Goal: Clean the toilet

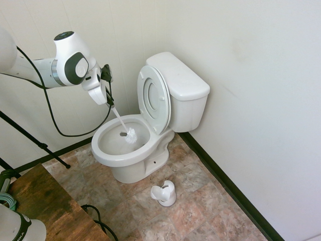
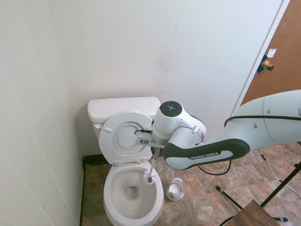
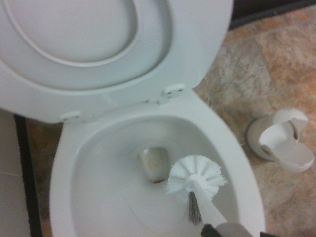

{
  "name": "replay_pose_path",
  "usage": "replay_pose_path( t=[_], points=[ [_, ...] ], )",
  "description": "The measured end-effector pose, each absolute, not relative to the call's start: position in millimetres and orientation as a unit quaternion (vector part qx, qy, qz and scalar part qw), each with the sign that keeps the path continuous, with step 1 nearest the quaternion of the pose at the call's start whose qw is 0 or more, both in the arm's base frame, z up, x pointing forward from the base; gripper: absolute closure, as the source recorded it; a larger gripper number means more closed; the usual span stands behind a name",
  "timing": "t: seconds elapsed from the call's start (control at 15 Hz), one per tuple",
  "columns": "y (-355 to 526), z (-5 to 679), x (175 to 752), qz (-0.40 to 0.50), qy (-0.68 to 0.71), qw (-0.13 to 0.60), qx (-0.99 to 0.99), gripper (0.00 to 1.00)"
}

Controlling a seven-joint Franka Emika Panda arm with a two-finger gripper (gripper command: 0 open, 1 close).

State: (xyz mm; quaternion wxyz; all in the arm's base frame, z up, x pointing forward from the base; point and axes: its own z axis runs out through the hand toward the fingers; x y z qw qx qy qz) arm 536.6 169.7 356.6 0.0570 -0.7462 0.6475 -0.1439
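The white toilet point(image 1: 183, 85) stands in the corner with its seat and lid point(image 2: 123, 136) raised against the tank. My gripper point(image 1: 110, 102) hangs over the bowl's far rim, shut on the slim handle of a white toilet brush point(image 1: 131, 135). The brush slants down into the bowl, its bristle head close to the inner wall beside the drain hole point(image 3: 155, 163). In the second exterior view the gripper point(image 2: 154, 150) is in front of the raised seat, with the brush head point(image 2: 149, 178) just below it. The wrist view shows the brush head point(image 3: 195, 177) inside the bowl.
The small white brush holder point(image 1: 164, 193) lies on the tiled floor beside the toilet's base. A wooden table point(image 1: 45, 201) stands at the near left. Walls close in behind and beside the toilet, and a brown door point(image 2: 277, 56) is at the right.
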Motion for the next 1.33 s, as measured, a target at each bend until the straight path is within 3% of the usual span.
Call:
replay_pose_path(
  t=[0.73,1.33],
  points=[
    [240.0,239.3,640.8,-0.143,0.67,0.021,-0.728,1.0],
    [244.7,188.9,672.1,-0.143,0.693,0.018,-0.706,1.0]
  ],
)
